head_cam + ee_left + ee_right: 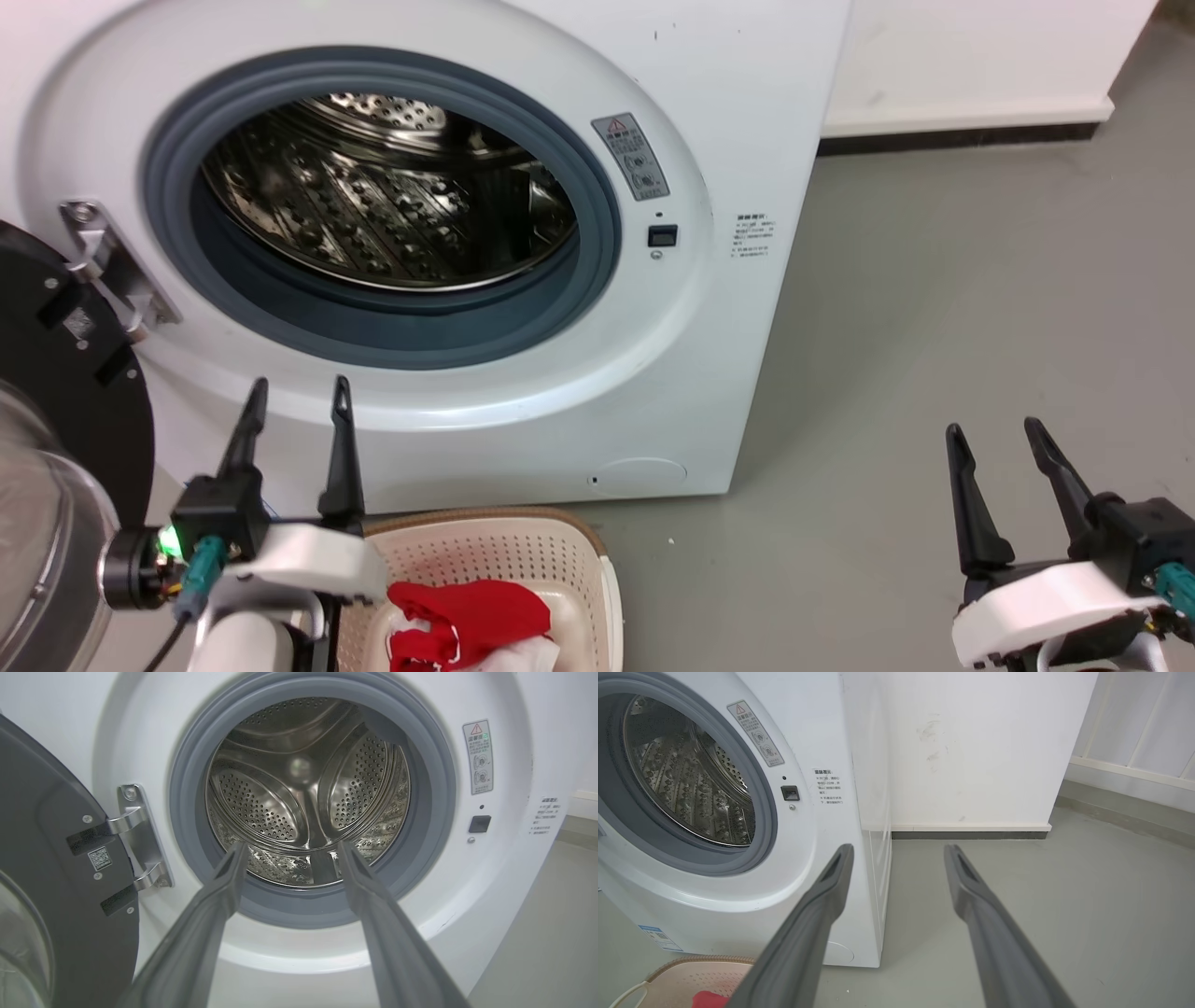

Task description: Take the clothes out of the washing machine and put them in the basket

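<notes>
The white washing machine (523, 308) stands with its black-rimmed door (56, 401) swung open to the left, and I see bare perforated steel in its drum (303, 798). Red clothes (462, 621) with a bit of white lie in the cream basket (495, 551) on the floor below the porthole. My left gripper (299, 387) is open and empty above the basket's left side, fingers pointing at the machine's front; in the left wrist view the left gripper (289, 847) faces the porthole. My right gripper (994, 434) is open and empty over the floor to the right.
Grey floor (934, 327) stretches right of the machine to a white wall with a dark skirting (962, 135). The open door and its steel hinge (140, 835) stand close on my left. A corner of the basket (686, 975) shows at the right wrist view's lower left.
</notes>
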Available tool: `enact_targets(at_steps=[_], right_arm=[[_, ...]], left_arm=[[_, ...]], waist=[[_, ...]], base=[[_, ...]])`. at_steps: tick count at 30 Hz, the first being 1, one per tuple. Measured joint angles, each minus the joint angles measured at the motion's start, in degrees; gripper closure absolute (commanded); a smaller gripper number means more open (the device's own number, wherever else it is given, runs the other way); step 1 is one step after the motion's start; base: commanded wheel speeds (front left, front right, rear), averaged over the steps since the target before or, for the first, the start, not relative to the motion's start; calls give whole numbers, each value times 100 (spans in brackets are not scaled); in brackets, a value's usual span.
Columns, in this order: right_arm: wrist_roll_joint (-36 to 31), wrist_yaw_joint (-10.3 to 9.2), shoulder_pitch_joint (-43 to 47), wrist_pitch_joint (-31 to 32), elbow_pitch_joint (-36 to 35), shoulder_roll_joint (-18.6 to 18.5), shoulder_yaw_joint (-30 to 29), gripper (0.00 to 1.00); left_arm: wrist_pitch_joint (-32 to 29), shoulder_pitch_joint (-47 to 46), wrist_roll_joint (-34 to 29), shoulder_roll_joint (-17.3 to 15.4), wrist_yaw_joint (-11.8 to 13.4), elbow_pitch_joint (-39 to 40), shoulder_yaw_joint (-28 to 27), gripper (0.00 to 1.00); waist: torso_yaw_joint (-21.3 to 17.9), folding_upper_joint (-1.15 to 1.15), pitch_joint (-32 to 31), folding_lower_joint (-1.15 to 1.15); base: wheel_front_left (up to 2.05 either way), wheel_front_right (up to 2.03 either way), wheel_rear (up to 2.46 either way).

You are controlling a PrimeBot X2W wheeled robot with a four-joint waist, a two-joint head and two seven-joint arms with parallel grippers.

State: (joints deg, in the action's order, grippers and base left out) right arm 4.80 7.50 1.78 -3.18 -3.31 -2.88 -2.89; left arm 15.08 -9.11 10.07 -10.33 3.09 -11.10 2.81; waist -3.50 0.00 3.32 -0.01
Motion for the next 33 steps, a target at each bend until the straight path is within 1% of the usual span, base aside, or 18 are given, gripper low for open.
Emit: enact_targets(at_steps=[7,14,27,33], right_arm=[[-142,0,226,76,-115,1,18,0],[-188,0,359,115,-204,0,35,0],[-183,0,461,91,-196,0,29,0],[-175,0,461,74,-172,0,41,0]], left_arm=[[-21,500,-125,-15,19,208,104,0],[-175,878,-36,-8,73,201,116,0],[-443,920,12,-97,145,594,147,0],[-492,968,104,-98,146,642,138,0]], waist=[[121,0,-314,0],[173,0,-497,0],[230,0,-602,1],[252,0,-594,1]], base=[[0,0,0],[0,0,0],[0,0,0],[0,0,0]])
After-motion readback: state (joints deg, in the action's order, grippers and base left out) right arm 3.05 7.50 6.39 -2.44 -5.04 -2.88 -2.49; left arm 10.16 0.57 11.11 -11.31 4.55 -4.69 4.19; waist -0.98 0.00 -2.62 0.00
